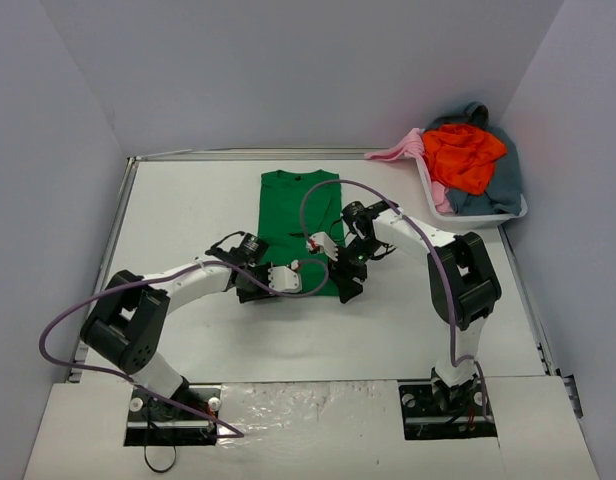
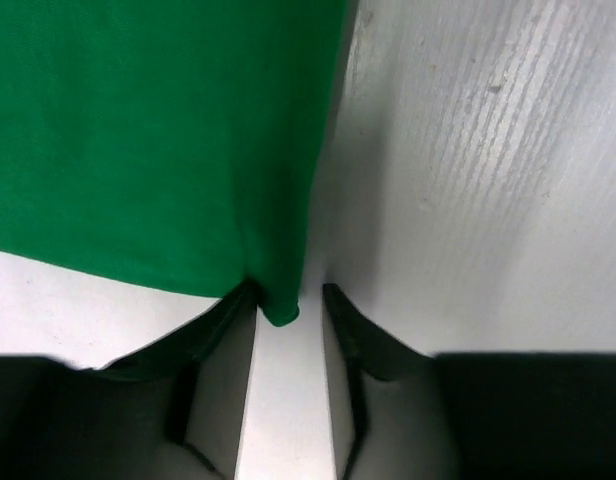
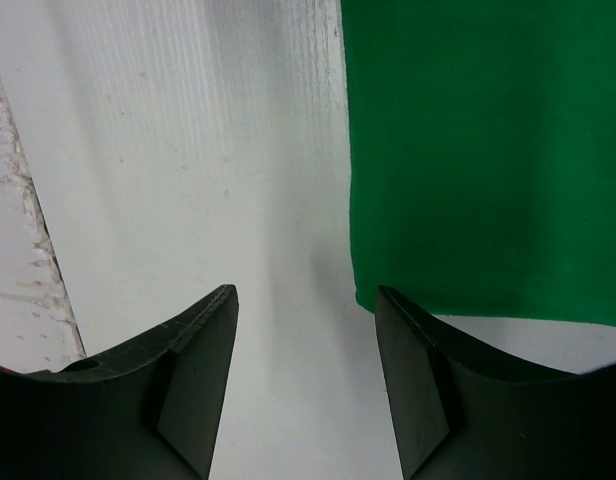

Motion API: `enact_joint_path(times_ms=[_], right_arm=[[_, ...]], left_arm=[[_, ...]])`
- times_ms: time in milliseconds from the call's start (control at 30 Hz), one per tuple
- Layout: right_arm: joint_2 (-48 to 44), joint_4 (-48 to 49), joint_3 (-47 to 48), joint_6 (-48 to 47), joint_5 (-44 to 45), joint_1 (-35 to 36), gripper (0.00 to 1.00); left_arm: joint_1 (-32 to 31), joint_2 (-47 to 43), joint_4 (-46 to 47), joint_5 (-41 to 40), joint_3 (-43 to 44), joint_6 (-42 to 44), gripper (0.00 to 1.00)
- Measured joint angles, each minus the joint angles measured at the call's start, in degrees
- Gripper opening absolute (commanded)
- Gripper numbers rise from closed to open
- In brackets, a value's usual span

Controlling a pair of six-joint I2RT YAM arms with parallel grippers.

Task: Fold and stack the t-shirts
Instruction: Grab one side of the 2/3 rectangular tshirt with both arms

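- here the green t-shirt (image 1: pixel 298 215) lies flat on the table (image 1: pixel 188 200), a narrow strip with its long axis running away from the arm bases, collar at the far end and hem at the near end.
- both arms sit at that near hem, one at each corner, so neither is clearly the nearer; the coming move looks like a lift of the hem toward the collar.
- the left gripper (image 2: pixel 288 290) has its jaws partly apart with a visible gap, nothing clamped; the hem's near-left corner (image 2: pixel 278 310) pokes in between the fingers (image 2: pixel 223 330), touching the one on the left of the wrist view.
- the right gripper (image 3: pixel 306 292) stands wide apart and holds nothing; mostly bare table lies between its fingers.
- the hem's other corner (image 3: pixel 373 300) sits just at the tip of the finger on the right of that view, only just inside the gap, so i judge this arm needs a small sideways shift toward the cloth.
- the other shirts, orange-red (image 1: pixel 466 155), pale pink (image 1: pixel 398 150) and grey-blue (image 1: pixel 503 185), are heaped in the white tub (image 1: pixel 478 217) at the far right, well apart from both grippers.
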Motion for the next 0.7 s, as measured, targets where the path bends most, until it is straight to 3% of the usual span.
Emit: enact_joint_path(times_ms=[100,233,533,700], right_arm=[[0.0,0.0,0.0,0.2,0.2,0.0,0.54],[0.0,0.0,0.0,0.2,0.3,0.0,0.54],[-0.2,0.1,0.0,0.4,0.6,0.0,0.54],[-2.7,3.5,-1.0,2.2,1.1,0.0,0.54]], left_arm=[[0.0,0.4,0.5,0.0,0.2,0.0,0.12],[0.1,0.7,1.2,0.0,0.2,-0.2,0.03],[0.5,0.7,1.3,0.5,0.3,-1.1,0.02],[4.0,0.7,-1.1,6.6,2.1,-3.6,0.02]])
